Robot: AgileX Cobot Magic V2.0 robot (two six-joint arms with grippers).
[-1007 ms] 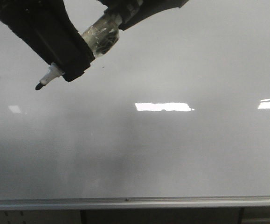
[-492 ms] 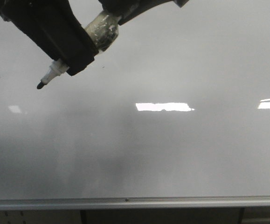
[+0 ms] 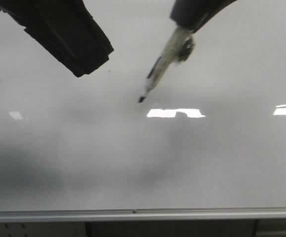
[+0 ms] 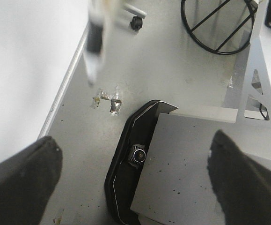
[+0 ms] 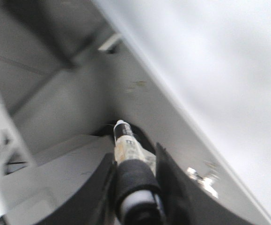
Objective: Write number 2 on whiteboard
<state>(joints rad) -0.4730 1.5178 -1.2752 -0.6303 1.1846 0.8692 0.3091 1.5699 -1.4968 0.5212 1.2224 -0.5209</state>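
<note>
Rightward has swung the marker [image 3: 157, 74], clamped in the right claw [image 5: 134, 180] (left claw [image 4: 130, 183] gapes empty) before the whiteboard [image 3: 222, 163].

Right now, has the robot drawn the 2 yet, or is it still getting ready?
Getting ready is done: the right gripper grips the marker, its uncapped tip pointing at the whiteboard. In hand: bringing the tip to the board. I can't tell if it touches. Left: the whole 2, since no stroke shows. The left gripper is open and empty.

marker [image 3: 158, 73] tilted, tip down-left, over whiteboard [image 3: 143, 158] | left arm [image 3: 63, 34] top-left | no 2 drawn
</note>
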